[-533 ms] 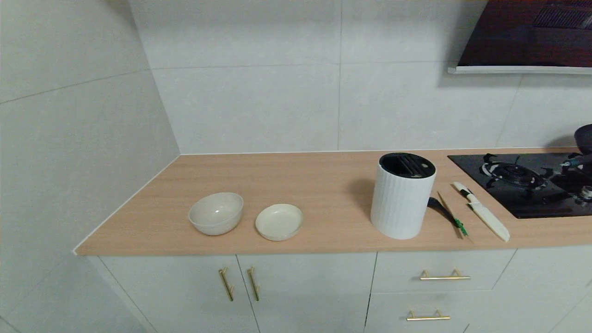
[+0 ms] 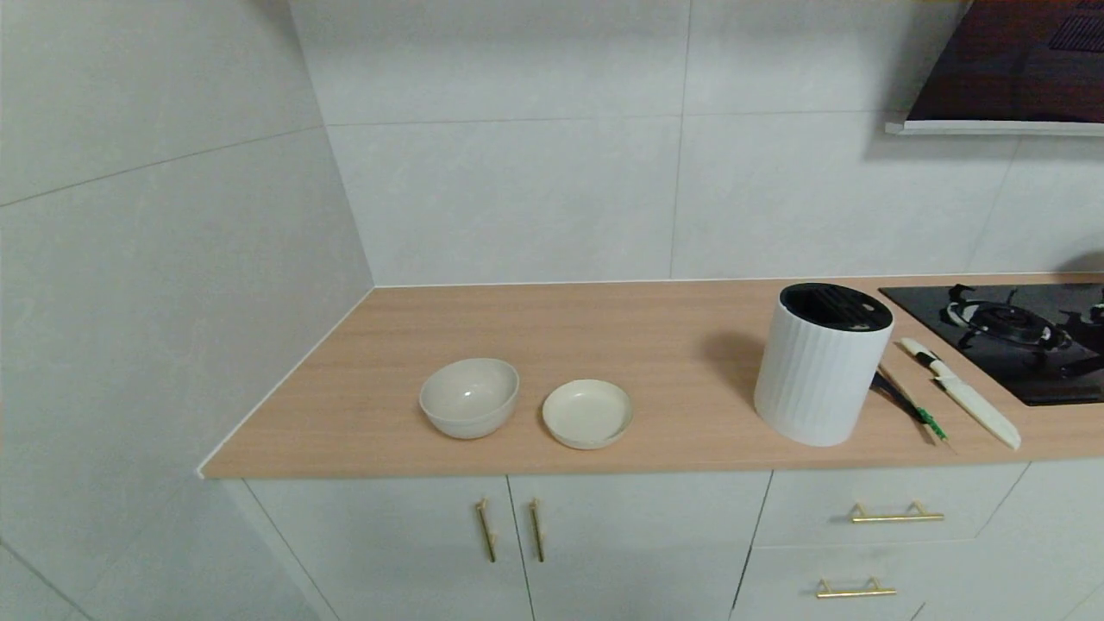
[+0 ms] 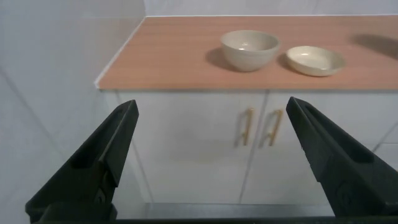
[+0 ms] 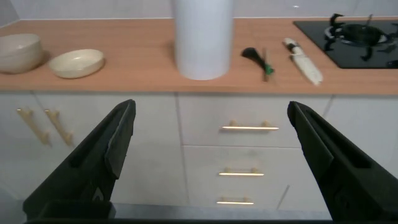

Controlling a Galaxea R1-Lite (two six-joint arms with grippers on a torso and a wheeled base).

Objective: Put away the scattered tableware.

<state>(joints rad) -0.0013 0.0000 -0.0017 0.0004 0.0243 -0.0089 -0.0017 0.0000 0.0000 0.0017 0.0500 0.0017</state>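
Note:
On the wooden counter (image 2: 655, 328) stand a cream bowl (image 2: 469, 397) and, right of it, a shallow cream dish (image 2: 587, 412). Farther right is a white ribbed holder (image 2: 821, 362) with a black slotted top. Just beyond it lie a black spoon (image 2: 904, 400) with a green-marked handle, a thin chopstick and a white knife (image 2: 962, 392). My left gripper (image 3: 210, 109) is open in front of the cabinet doors, facing the bowl (image 3: 249, 48) and dish (image 3: 314, 60). My right gripper (image 4: 210, 111) is open before the drawers, facing the holder (image 4: 202, 37), spoon (image 4: 255, 56) and knife (image 4: 303, 59).
A black gas hob (image 2: 1018, 332) takes up the counter's right end, under a dark hood (image 2: 1009, 69). Tiled walls close off the back and the left corner. Below the counter are white cabinet doors (image 2: 509, 530) and drawers (image 2: 897, 516) with brass handles.
The whole head view has shifted, so the camera has moved left. Nothing on the counter has moved.

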